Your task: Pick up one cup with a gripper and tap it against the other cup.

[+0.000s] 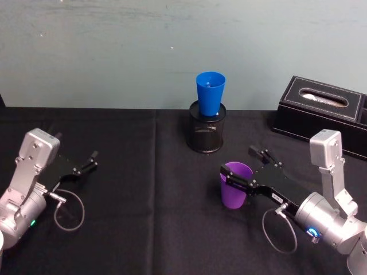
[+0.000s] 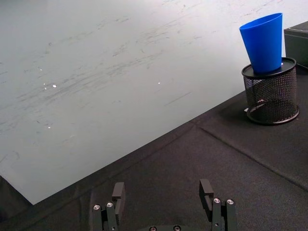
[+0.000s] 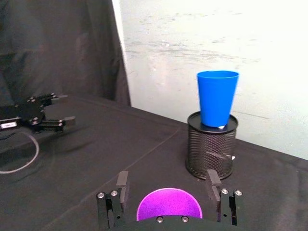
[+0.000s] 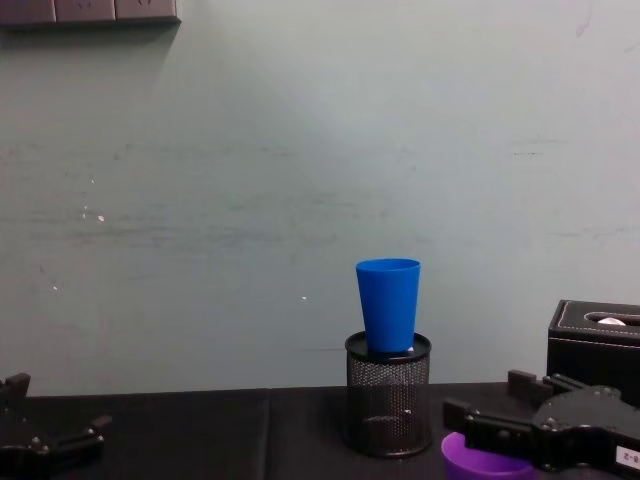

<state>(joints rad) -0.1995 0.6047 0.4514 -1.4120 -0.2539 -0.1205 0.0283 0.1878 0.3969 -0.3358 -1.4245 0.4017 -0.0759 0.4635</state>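
The purple cup (image 1: 235,196) stands upright on the black cloth at the right front. My right gripper (image 1: 238,164) is open just above its rim. In the right wrist view the purple cup (image 3: 168,208) appears between the fingers (image 3: 122,186), and the chest view shows only its rim (image 4: 480,464). The blue cup (image 1: 210,91) rests on the closed top of a black mesh pen holder (image 1: 206,133) at the back centre, well apart from the purple one. My left gripper (image 1: 92,160) is open and parked at the left.
A black tissue box (image 1: 324,112) stands at the back right, near the right arm. Black cloth (image 1: 143,200) covers the table between the two arms. A pale wall (image 1: 114,51) rises behind the table's far edge.
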